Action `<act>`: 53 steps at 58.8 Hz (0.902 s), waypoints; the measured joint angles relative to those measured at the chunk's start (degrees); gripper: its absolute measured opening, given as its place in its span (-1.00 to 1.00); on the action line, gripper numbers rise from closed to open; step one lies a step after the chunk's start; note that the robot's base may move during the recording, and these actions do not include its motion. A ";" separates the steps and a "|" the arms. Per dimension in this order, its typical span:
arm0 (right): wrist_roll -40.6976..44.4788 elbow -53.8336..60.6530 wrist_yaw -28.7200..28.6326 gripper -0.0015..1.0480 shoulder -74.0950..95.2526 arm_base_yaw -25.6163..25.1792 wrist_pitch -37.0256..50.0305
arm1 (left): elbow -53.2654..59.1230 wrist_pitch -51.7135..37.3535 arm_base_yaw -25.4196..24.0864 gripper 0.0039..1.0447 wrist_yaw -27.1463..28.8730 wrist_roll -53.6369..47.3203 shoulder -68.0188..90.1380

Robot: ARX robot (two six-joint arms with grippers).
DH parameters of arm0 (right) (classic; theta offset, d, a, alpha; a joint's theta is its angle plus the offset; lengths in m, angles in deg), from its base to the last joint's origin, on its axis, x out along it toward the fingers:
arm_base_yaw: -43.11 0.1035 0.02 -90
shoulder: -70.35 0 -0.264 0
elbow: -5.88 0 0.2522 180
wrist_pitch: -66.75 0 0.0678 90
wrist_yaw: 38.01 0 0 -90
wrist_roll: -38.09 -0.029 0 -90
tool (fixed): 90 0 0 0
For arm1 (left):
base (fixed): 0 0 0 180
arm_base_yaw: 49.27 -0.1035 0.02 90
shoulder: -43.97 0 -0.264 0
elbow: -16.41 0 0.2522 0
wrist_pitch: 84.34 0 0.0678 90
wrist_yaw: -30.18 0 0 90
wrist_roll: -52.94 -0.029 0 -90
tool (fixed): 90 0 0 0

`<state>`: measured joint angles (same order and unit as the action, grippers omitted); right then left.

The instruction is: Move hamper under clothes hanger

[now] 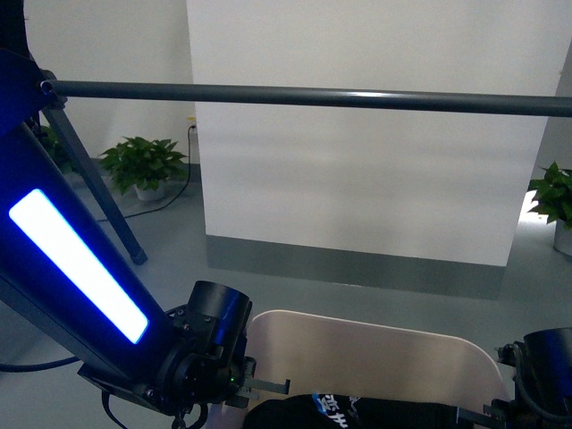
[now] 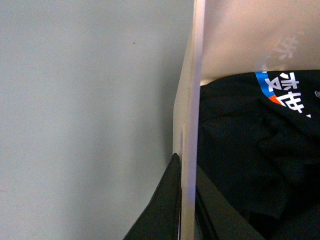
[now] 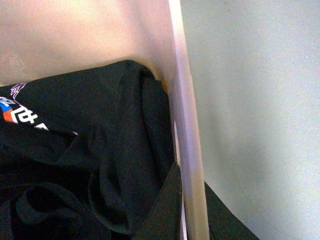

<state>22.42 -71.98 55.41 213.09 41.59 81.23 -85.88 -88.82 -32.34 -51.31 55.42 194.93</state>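
Smooth beige plastic hamper point(image 1: 375, 344), crumpled black cloth point(image 3: 75, 165), round-tubed clothes hanger point(image 1: 313, 96)

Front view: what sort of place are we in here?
Probably an indoor office or lab-type room: plain white wall, smooth grey floor, potted plants, plus a clothes hanger and a hamper holding dark clothes.

One hamper point(image 1: 375, 344), one clothes hanger point(image 1: 295, 95), three plants point(image 1: 143, 161) point(image 1: 556, 192).
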 joint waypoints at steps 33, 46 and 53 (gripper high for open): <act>0.20 -3.96 -0.72 -0.95 3.08 -0.02 -2.86 | -0.85 1.36 -0.70 -0.93 0.22 0.22 2.62; -0.07 -3.78 0.98 -0.50 3.43 0.07 -1.20 | -0.90 -0.46 -1.18 -0.46 0.66 2.01 2.91; -0.02 -3.17 2.16 -0.16 3.17 -0.07 0.35 | -0.39 -3.93 -1.22 -0.12 1.42 1.92 2.69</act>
<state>22.40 -75.15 57.57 216.25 41.52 81.58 -86.27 -92.75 -33.57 -49.89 57.34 197.61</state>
